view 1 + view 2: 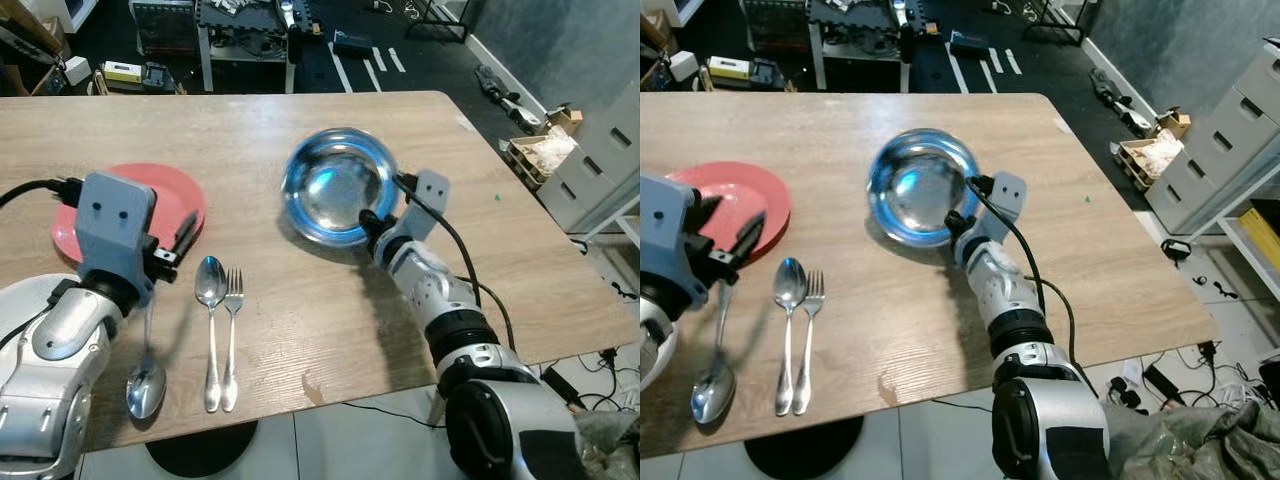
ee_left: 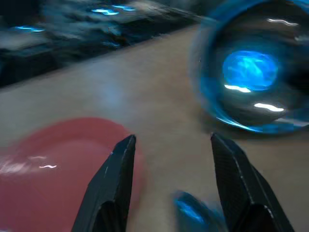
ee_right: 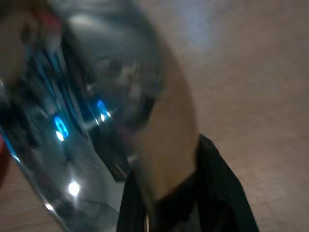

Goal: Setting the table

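On the table (image 1: 300, 300), right hand (image 1: 368, 222) grips bowl (image 1: 335, 185).

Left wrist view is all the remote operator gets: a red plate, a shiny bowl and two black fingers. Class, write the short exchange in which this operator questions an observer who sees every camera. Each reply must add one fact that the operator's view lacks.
Operator: I see the bowl, but where is the other arm?
Observer: The right gripper is at the near rim of the steel bowl.
Operator: What cutlery is already laid?
Observer: A spoon and a fork lie side by side just right of the red plate, handles toward the robot.
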